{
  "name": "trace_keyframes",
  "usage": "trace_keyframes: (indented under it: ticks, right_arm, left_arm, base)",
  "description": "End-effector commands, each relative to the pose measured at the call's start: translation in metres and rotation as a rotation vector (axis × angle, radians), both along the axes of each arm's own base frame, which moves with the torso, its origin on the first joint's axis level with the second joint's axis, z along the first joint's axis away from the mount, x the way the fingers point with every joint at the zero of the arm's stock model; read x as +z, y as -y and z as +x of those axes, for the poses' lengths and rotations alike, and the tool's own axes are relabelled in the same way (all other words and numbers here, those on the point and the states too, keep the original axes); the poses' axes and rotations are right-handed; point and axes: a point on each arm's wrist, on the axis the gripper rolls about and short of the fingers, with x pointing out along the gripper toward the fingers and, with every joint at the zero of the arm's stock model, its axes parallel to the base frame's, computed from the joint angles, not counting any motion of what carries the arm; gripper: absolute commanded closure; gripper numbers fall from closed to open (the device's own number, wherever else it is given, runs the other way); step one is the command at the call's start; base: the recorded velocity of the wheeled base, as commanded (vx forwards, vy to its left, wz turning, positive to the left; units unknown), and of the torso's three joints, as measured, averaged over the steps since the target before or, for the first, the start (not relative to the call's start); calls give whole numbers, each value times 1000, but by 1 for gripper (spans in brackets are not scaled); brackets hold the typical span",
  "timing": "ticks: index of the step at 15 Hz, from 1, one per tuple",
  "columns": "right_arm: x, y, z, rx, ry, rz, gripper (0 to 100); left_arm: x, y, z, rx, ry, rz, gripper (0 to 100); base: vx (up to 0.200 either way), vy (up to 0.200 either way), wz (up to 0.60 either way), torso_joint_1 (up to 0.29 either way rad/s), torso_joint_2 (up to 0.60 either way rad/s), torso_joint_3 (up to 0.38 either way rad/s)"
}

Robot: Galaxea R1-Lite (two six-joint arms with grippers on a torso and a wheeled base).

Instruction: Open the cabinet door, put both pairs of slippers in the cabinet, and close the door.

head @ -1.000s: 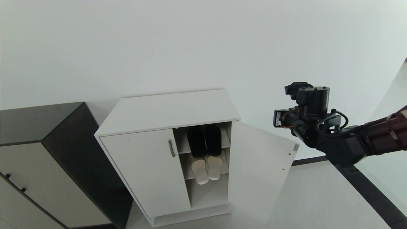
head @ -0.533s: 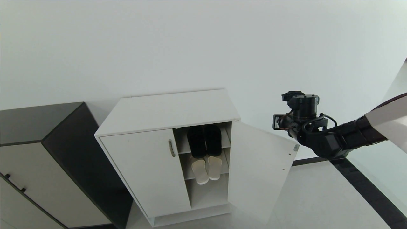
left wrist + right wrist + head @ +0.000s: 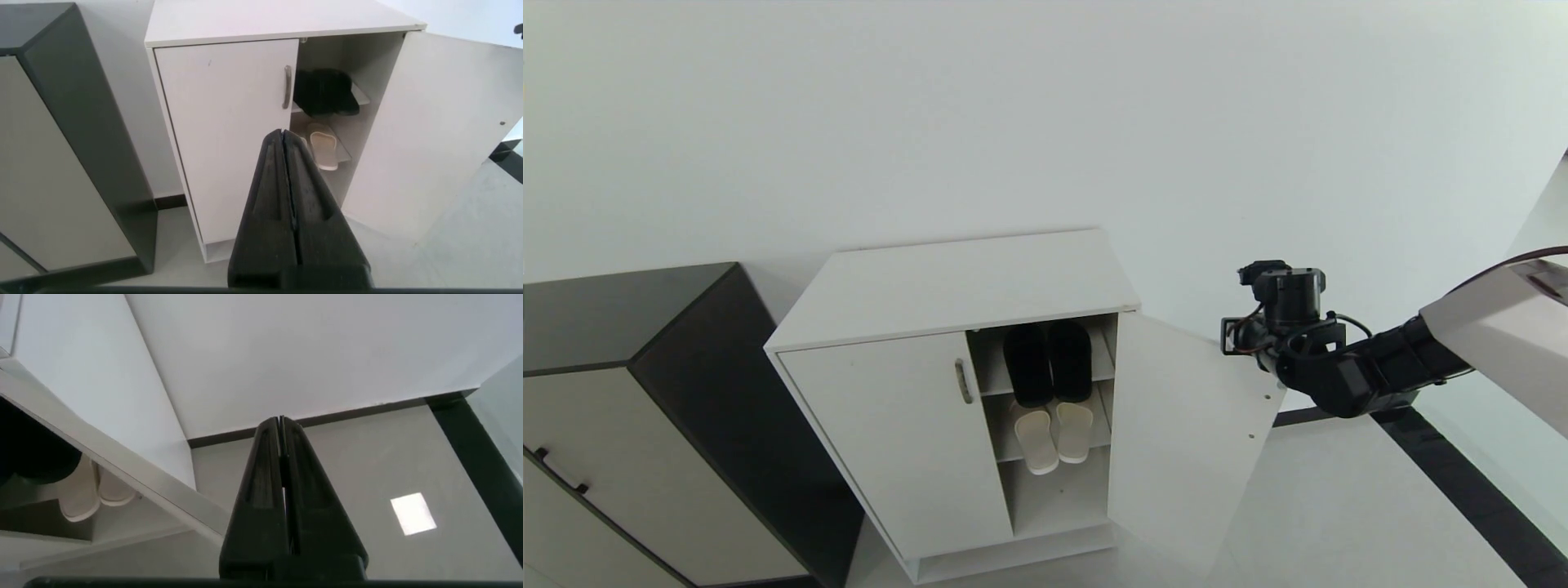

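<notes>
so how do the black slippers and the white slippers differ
Colour: the black slippers are dark, the white slippers pale cream.
Place: the black slippers sit on the upper shelf, the white slippers on the shelf below.
Build: the black slippers look bulkier, the white slippers flatter.
Shared: each pair lies side by side inside the cabinet, behind its open door, with ends jutting past the shelf's front.

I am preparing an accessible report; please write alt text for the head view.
A white cabinet stands with its right door open, showing black slippers on the upper shelf and cream slippers on the shelf below. The robot's black right arm is at that door's outer edge.
</notes>
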Motion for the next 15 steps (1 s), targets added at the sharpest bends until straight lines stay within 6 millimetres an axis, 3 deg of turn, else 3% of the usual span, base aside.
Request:
trace_keyframes:
  ticks: [1, 9, 15]
  right_arm:
    - [-6, -1, 1, 3, -14, -5, 100]
    - [-11, -16, -17, 52, -57, -21, 100]
    - [2, -50, -65, 180, -69, -29, 100]
  left_arm:
    - [0, 0, 0, 0, 0, 0, 100]
    - [0, 0, 0, 0, 0, 0, 100]
    - [0, 0, 0, 0, 0, -2, 100]
  base:
    - [0, 0, 0, 0, 0, 0]
    - [0, 0, 0, 0, 0, 0]
    - [0, 0, 0, 0, 0, 0]
